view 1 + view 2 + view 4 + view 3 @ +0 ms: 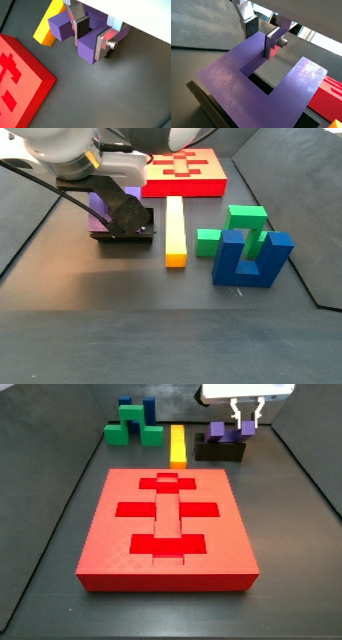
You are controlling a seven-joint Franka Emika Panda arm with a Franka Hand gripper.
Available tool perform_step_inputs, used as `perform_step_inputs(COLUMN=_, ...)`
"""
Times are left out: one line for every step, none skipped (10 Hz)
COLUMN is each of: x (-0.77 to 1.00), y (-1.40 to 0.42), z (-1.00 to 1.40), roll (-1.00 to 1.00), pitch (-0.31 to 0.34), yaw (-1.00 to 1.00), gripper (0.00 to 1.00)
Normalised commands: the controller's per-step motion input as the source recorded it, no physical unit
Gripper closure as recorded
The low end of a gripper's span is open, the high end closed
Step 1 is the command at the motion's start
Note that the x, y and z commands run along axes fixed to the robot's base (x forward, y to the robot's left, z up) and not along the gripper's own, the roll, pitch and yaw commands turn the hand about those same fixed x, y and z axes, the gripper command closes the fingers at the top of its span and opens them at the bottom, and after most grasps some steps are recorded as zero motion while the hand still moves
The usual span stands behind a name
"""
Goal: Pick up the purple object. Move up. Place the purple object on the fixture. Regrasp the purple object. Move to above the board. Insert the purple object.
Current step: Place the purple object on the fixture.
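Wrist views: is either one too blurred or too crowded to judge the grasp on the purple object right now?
In a wrist view the purple object fills most of the frame at close range, soft-edged, hiding the fixture beneath. In a wrist view the gripper and its fingers around a prong are fairly clear, evenly lit. In a side view the fixture shows small but sharp, no glare.

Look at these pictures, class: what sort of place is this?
Probably a robot test bench for block insertion: a dark enclosed work floor, a red board with recessed cut-outs, and loose coloured blocks. The pincer hangs at the back over the fixture, around the purple object.
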Motion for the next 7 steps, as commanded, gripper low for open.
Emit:
perform_step_inputs(x=-0.18, y=0.01, z=-0.12, roll=0.19, pitch=0.0, yaw=-0.07, gripper=1.0)
perform_step_inputs(x=-0.17, y=0.01, z=-0.11, roll=0.17, pitch=0.003, yaw=-0.07, gripper=1.0)
perform_step_inputs(x=-0.17, y=0.0, z=-0.1, roll=0.18, pitch=0.014, yaw=-0.07, gripper=1.0)
perform_step_inputs(x=-0.23, y=0.01, z=-0.11, roll=0.19, pitch=0.009, yaw=-0.07, gripper=1.0)
perform_step_inputs(x=-0.22, y=0.0, z=-0.12, roll=0.15, pitch=0.0, yaw=-0.07, gripper=1.0)
perform_step_inputs(x=0.0, y=0.0, z=0.0, roll=0.0, pitch=0.02, yaw=-0.01, gripper=1.0)
perform_step_inputs(x=0.0, y=0.0, z=0.0, roll=0.0, pitch=0.0, yaw=0.0, gripper=1.0)
